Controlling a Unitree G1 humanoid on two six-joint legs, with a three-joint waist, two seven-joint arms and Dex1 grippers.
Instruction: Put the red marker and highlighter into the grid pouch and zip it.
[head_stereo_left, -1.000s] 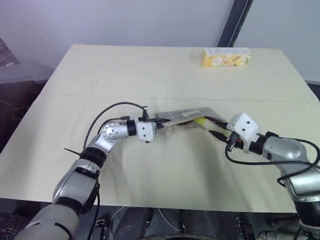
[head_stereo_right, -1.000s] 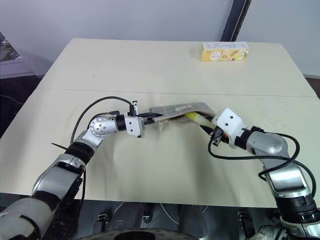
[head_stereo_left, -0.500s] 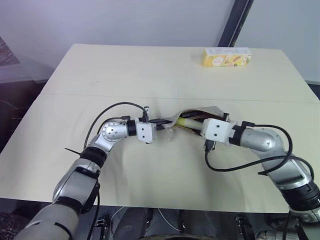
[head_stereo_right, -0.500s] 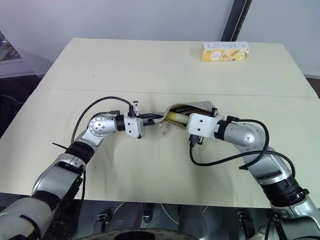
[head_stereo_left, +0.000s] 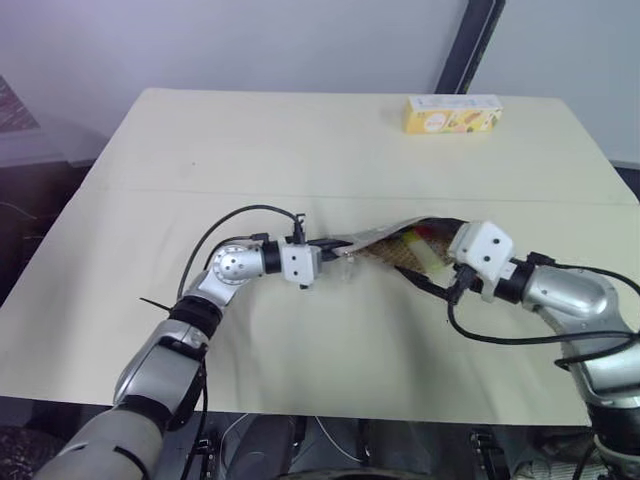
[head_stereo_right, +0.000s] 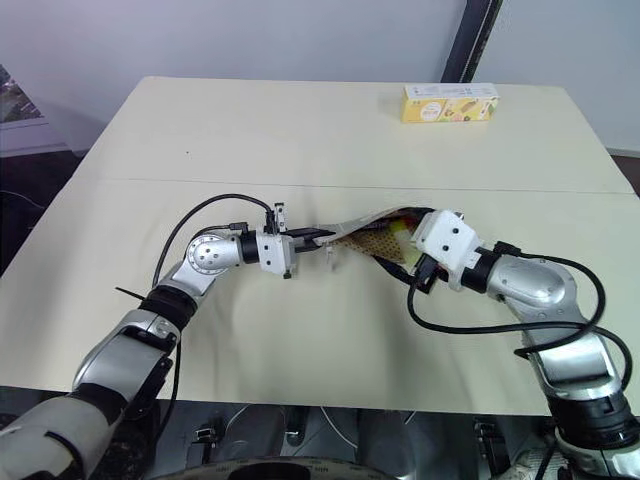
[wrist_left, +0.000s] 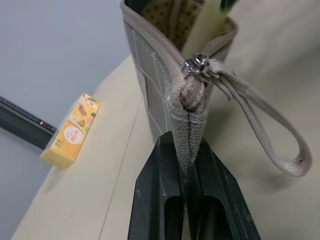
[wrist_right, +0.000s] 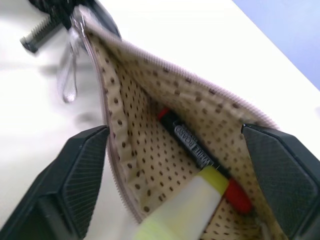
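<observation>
1. Two pens sit inside the grid pouch (head_stereo_left: 385, 243), which is held open-mouthed above the desk (head_stereo_left: 300, 150) between my two arms; its dotted lining shows.
2. Red marker (wrist_right: 200, 155): lying in the pouch, dark barrel and red tip visible, its far end partly hidden under the highlighter.
3. Highlighter (wrist_right: 185, 212): pale body with brighter yellow end, poking out of the pouch mouth, cut off at the frame edge in my right wrist view.
4. Left claw (wrist_left: 187, 185): pinched tight on the pouch's closed end seam, just below the zip pull (wrist_left: 200, 65) and its loop.
5. Right claw (wrist_right: 175, 170): fingers spread wide, one either side of the pouch mouth, gripping nothing.
6. Yellow carton (head_stereo_left: 452, 113): far desk edge, well apart.
</observation>
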